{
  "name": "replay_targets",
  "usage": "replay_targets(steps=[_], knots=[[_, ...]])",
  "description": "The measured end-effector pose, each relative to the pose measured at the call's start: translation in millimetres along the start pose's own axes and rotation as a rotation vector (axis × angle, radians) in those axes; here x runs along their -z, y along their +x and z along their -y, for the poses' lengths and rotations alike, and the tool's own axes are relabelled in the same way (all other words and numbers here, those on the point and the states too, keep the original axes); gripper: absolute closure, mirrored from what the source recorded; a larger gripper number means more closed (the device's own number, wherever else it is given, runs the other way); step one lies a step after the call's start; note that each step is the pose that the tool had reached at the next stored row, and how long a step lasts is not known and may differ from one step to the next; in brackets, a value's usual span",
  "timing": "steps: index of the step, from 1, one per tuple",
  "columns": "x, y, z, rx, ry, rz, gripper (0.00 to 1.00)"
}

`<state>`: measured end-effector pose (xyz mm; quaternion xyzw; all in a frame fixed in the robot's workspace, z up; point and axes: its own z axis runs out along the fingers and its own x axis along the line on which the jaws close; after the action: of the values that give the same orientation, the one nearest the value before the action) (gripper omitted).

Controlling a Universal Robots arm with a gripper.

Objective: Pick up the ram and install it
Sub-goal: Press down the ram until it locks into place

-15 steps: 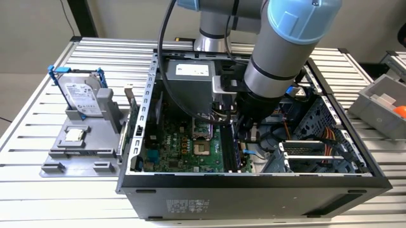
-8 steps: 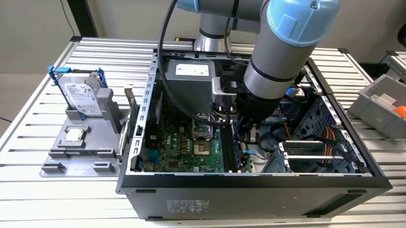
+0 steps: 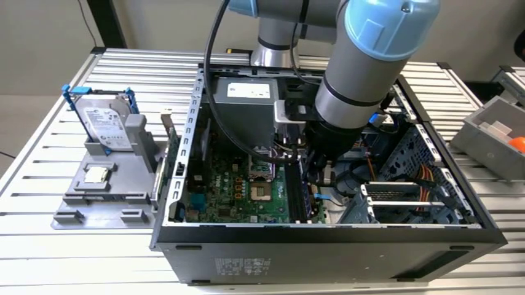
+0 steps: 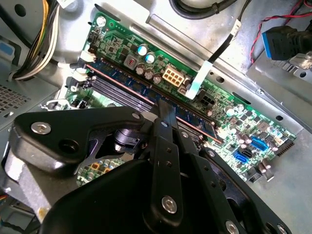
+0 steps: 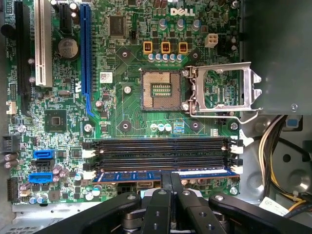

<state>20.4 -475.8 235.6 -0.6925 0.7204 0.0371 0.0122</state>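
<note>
Inside the open computer case (image 3: 328, 236) at the middle of the exterior view, the arm reaches down over the green motherboard (image 5: 122, 112). In both wrist views the gripper (image 5: 170, 181) has its black jaws drawn together, pinching the ram (image 5: 136, 176), a thin blue-green stick lying along the outermost of the long black memory slots (image 5: 161, 152). Beside them sit the open metal processor socket (image 5: 222, 90) and bundled cables (image 5: 278, 161). On the slatted tabletop (image 3: 33, 184), at the exterior view's left, a grey holder (image 3: 102, 193) carries a silver hard drive (image 3: 105, 126).
</note>
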Motion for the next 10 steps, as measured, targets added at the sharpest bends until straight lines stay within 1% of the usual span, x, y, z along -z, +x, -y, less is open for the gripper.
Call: replay_targets(steps=[4, 10], knots=[[-1.8, 0.1, 0.1, 0.000, 0.0000, -0.0001, 1.00], [-8.1, 0.6, 0.3, 0.000, -0.0003, -0.0002, 1.00]])
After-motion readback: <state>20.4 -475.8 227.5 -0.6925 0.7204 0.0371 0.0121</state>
